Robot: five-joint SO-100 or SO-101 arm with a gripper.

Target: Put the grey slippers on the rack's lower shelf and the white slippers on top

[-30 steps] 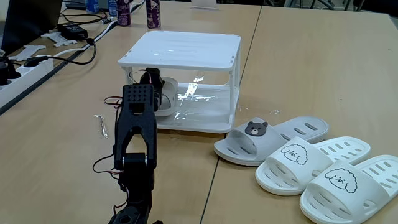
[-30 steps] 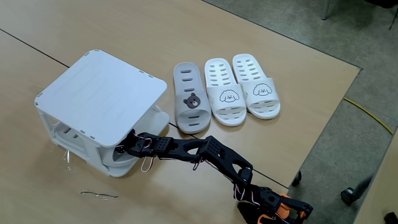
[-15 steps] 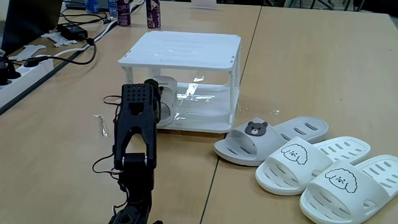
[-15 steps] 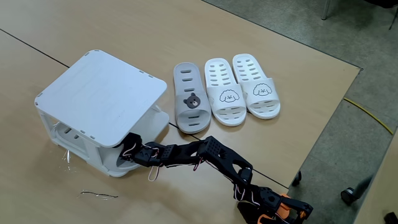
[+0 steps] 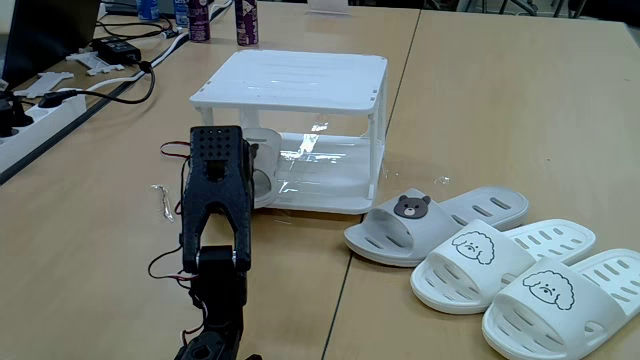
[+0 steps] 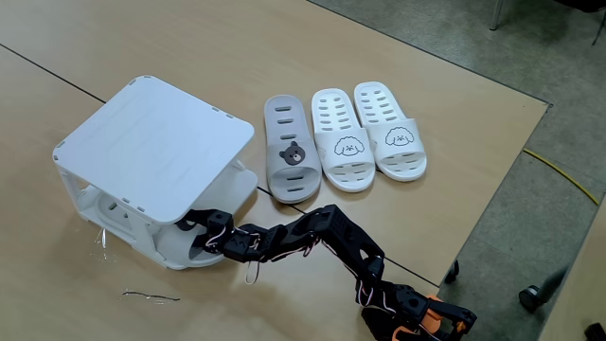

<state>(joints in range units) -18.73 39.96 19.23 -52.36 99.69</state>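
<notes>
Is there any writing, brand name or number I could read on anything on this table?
No readable text anywhere.
Bottles: labels too blurred to read.
Grey slipper: only a bear face, no words.
White slippers: only drawn dog faces.
Rack: plain white, no markings.

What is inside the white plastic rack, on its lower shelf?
One pale grey foam slipper lies at the left end of the glossy white lower shelf; the black arm covers part of it, so its bear face is hidden.
</notes>
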